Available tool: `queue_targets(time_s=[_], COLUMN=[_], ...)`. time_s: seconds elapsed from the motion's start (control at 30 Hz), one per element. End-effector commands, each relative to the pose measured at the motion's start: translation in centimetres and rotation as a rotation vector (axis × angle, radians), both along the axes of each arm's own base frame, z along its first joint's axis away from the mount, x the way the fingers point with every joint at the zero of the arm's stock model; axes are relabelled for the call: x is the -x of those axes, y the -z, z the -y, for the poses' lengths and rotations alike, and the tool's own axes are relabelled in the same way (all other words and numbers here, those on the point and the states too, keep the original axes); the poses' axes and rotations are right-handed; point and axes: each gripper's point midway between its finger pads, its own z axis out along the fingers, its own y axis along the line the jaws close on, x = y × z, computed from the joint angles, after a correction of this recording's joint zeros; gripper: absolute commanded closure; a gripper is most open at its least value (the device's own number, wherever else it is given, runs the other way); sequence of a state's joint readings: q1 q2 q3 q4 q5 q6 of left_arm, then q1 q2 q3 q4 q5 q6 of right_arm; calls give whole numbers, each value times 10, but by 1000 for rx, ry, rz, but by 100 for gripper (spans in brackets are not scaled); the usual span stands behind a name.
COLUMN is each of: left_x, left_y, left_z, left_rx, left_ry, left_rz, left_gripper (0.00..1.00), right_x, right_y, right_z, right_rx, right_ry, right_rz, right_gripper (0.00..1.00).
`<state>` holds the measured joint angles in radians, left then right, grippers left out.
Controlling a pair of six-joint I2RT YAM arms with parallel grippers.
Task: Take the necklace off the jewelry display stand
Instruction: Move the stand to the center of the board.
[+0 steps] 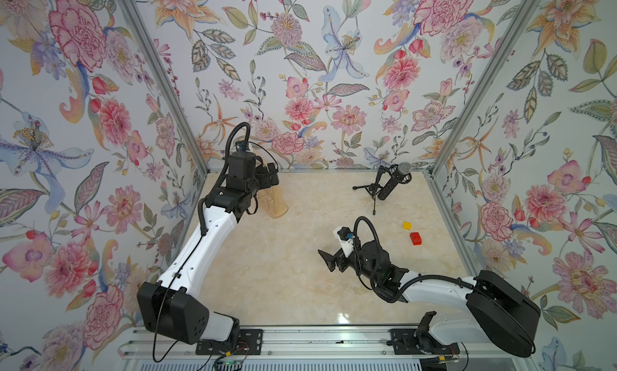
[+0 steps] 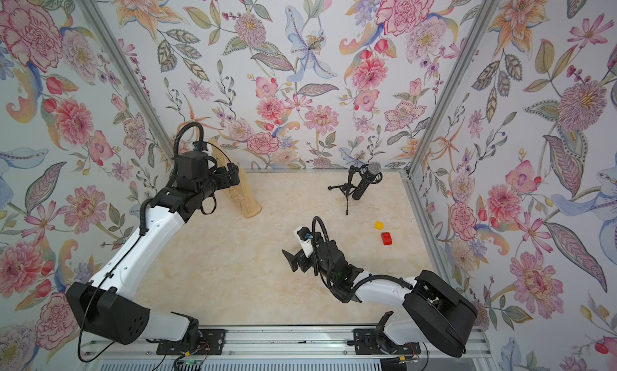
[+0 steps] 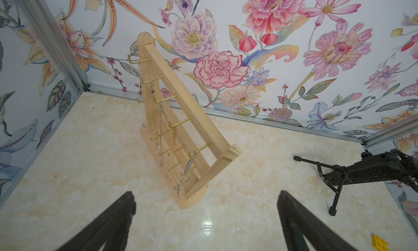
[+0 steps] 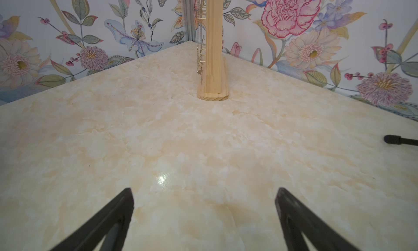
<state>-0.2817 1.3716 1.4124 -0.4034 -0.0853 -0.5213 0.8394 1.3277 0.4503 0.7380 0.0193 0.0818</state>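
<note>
The light-wood jewelry display stand (image 3: 181, 107) stands at the back left of the table, near the corner. My left arm partly hides it in both top views (image 1: 275, 204) (image 2: 245, 194). Thin chains hang from its brass pegs. One long silver necklace (image 3: 160, 136) hangs near the middle, a gold chain (image 3: 174, 138) beside it, and another silver necklace (image 3: 186, 170) low near the base. My left gripper (image 3: 205, 194) hovers open just in front of the stand, holding nothing. My right gripper (image 4: 203, 190) is open and empty over mid-table, pointing at the stand (image 4: 212, 46).
A black microphone on a tripod (image 1: 390, 182) stands at the back right. A yellow brick (image 1: 406, 224) and a red brick (image 1: 415, 238) lie near the right wall. Floral walls with metal corner posts close in the back and both sides.
</note>
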Motion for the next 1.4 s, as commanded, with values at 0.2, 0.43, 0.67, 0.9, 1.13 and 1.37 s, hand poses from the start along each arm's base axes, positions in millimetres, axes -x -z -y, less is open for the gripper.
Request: queue_targets(time_s=[0.2, 0.43, 0.67, 0.9, 1.13, 1.37], left_x=[59, 89, 109, 119, 121, 121], left_y=[28, 91, 128, 143, 140, 138], left_z=[-38, -55, -77, -91, -95, -96], left_rx=[-156, -216, -279, -279, -270, -265], left_ry=[-67, -102, -197, -271, -296, -292], left_rz=[42, -90, -197, -190, -184, -176], left_gripper=[1, 1, 1, 1, 1, 1], right_x=[-41, -73, -112, -146, -173, -192], right_y=[-58, -75, -77, -60, -53, -46], right_z=[-5, -65, -131, -178, -200, -210], right_rx=[-258, -189, -187, -118, -85, -68], right_ry=[3, 177, 295, 355, 412, 465], right_rz=[-194, -200, -220, -197, -143, -112], right_gripper=[0, 2, 14, 21, 24, 26])
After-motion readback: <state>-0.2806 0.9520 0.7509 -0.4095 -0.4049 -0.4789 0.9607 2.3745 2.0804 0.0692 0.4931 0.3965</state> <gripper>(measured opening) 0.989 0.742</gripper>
